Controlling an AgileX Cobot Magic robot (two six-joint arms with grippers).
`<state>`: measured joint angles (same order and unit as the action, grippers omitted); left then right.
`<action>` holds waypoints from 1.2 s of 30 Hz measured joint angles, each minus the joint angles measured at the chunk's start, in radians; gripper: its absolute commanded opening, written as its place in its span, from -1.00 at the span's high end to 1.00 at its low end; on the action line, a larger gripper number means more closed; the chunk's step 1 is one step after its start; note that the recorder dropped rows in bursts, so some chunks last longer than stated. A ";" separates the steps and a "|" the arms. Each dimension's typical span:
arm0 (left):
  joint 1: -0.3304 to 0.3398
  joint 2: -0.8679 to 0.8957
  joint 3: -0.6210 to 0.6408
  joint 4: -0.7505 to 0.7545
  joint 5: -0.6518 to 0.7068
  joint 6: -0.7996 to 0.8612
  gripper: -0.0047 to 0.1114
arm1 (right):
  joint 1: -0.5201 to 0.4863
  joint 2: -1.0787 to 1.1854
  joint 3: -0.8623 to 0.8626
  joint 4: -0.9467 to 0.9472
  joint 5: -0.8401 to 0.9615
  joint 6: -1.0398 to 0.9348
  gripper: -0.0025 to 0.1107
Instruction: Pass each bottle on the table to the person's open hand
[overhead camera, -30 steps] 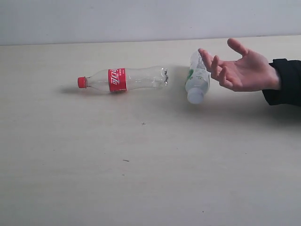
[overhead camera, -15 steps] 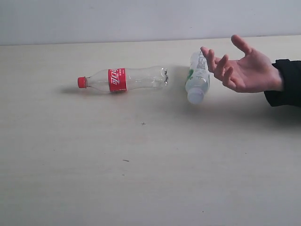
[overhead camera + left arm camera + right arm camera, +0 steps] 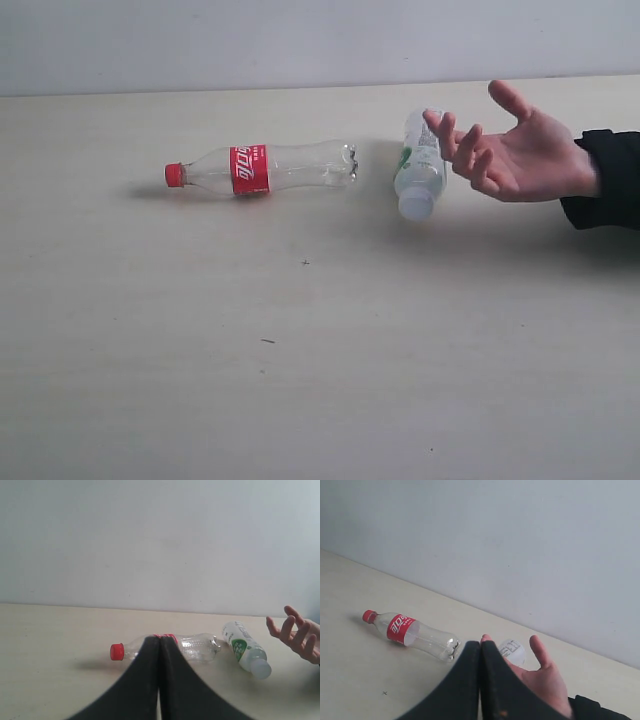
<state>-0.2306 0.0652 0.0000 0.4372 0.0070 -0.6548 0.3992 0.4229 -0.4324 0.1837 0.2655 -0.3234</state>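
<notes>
One bottle [image 3: 418,175] partly behind open hand [image 3: 525,155]

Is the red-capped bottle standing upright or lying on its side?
Lying on its side: the red-capped bottle rests lengthwise on the table, cap on.

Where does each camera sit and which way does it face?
Exterior view: raised off the arms, looking down across the table to the back wall; no robot part shows.
Left wrist view: low behind the shut left gripper, facing the wall over the red-label bottle.
Right wrist view: higher behind the shut right gripper, angled down at the person's open hand.
Shared: all three show the red-label bottle, the white-green bottle and the hand.
</notes>
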 measured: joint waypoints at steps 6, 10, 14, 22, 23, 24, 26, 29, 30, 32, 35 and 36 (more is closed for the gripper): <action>0.000 0.000 0.000 0.000 0.000 0.000 0.92 | 0.000 0.000 0.000 0.000 -0.009 0.000 0.95; 0.000 0.000 0.000 0.000 0.000 0.000 0.92 | 0.000 0.000 0.000 0.049 -0.032 0.018 0.95; 0.000 0.000 0.000 0.000 0.000 0.000 0.92 | 0.000 0.022 0.000 0.120 -0.048 0.030 0.63; 0.000 0.000 0.000 0.000 0.000 0.000 0.92 | 0.000 0.353 -0.192 0.127 0.163 -0.079 -0.08; 0.000 0.000 0.000 0.000 0.000 0.000 0.92 | 0.000 0.398 -0.227 0.127 0.190 -0.095 -0.10; 0.000 0.000 0.000 0.000 0.000 0.000 0.92 | 0.000 0.443 -0.257 0.132 0.207 -0.104 -0.13; 0.000 0.000 0.000 0.000 0.000 0.000 0.92 | 0.000 0.535 -0.333 0.136 0.245 -0.134 -0.20; 0.000 0.000 0.000 0.000 0.000 0.000 0.92 | 0.000 0.664 -0.447 0.136 0.280 -0.179 -0.27; 0.000 0.000 0.000 0.000 0.000 0.000 0.92 | 0.000 0.700 -0.475 0.136 0.285 -0.183 -0.27; 0.000 0.000 0.000 0.000 0.000 0.000 0.92 | 0.000 0.786 -0.541 0.136 0.279 -0.191 -0.27; 0.000 0.000 0.000 0.000 0.000 0.000 0.92 | 0.000 0.892 -0.604 0.159 0.204 -0.196 -0.25; 0.000 0.000 0.000 0.000 0.000 0.000 0.92 | 0.000 0.915 -0.617 0.178 0.177 -0.193 -0.24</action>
<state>-0.2306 0.0652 0.0000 0.4372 0.0070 -0.6548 0.3992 1.3380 -1.0497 0.3614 0.4429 -0.5168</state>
